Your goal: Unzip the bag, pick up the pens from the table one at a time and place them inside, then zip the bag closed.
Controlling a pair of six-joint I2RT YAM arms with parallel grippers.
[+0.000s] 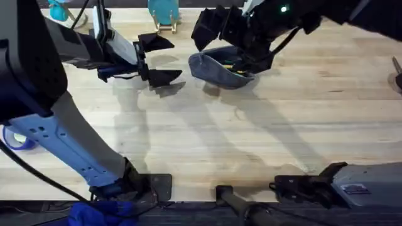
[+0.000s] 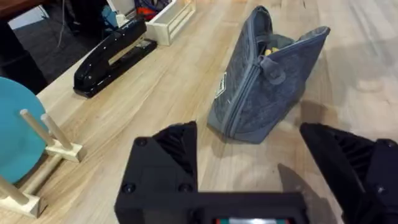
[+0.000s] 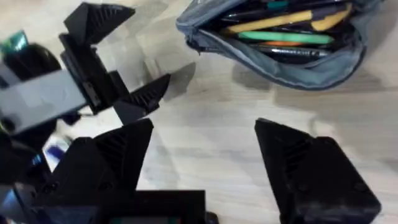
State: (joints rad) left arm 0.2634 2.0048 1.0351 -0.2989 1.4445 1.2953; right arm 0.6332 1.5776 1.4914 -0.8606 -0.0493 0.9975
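The grey-blue bag [image 1: 217, 69] lies on the table [image 1: 251, 138] at the back centre, with its zipper open. Several pens [image 3: 286, 34], yellow, green, orange and dark, lie inside it. In the left wrist view the bag [image 2: 261, 87] stands on its edge with a yellow tip showing in the gap. My right gripper [image 1: 227, 39] hovers over the bag, open and empty, and its fingers [image 3: 308, 171] frame bare wood just short of the pouch. My left gripper [image 1: 158, 60] is open and empty a short way left of the bag, its fingers [image 2: 174, 149] pointing at it.
A black stapler [image 2: 115, 53] and a white tray [image 2: 171, 18] lie beyond the bag. A blue disc on a wooden peg stand [image 2: 25, 137] sits at the back edge [image 1: 164, 16]. A blue ring [image 1: 16, 139] lies at far left.
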